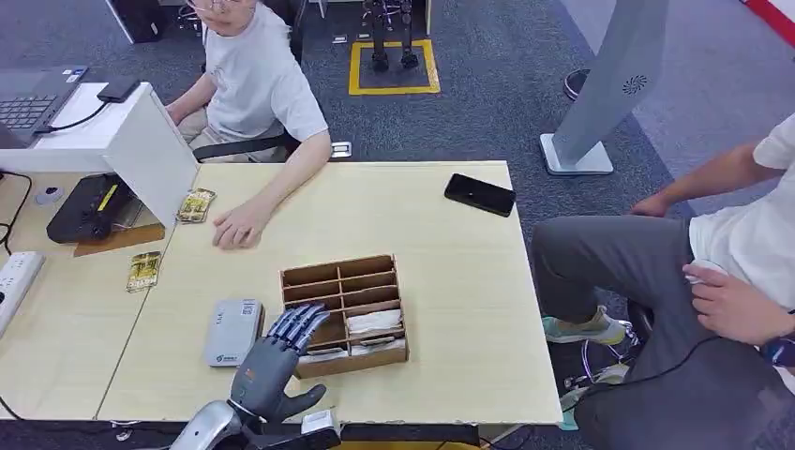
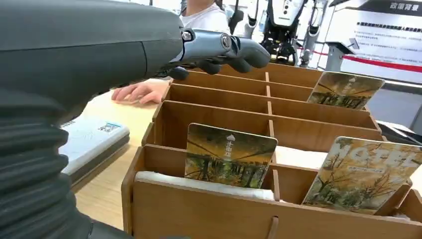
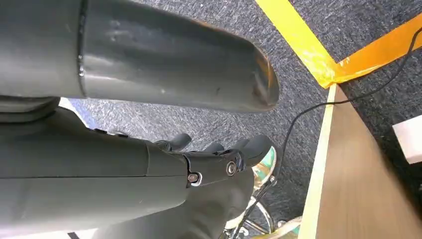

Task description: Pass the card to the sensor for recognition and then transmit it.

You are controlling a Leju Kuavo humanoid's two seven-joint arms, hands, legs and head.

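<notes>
A wooden divided box [image 1: 343, 281] stands near the table's front edge. Several cards with an autumn-tree print stand in its slots; the closest card [image 2: 228, 156] is in the front row, another card [image 2: 362, 174] beside it, a third card [image 2: 345, 90] further back. My left hand [image 1: 273, 360] hovers over the box's left front corner, fingers [image 2: 226, 49] stretched out above the slots and holding nothing. The grey card sensor [image 1: 232, 331] lies flat just left of the box, also seen as the sensor [image 2: 92, 142]. My right hand [image 3: 219, 160] hangs beside the table's edge, holding nothing.
A seated person rests a hand [image 1: 241, 226] on the table behind the box. Two loose cards [image 1: 196, 204] [image 1: 143, 270] lie at the left, a black phone [image 1: 479, 194] at the far right. A second person [image 1: 712, 281] sits to the right. A white screen and a black device [image 1: 89, 208] stand far left.
</notes>
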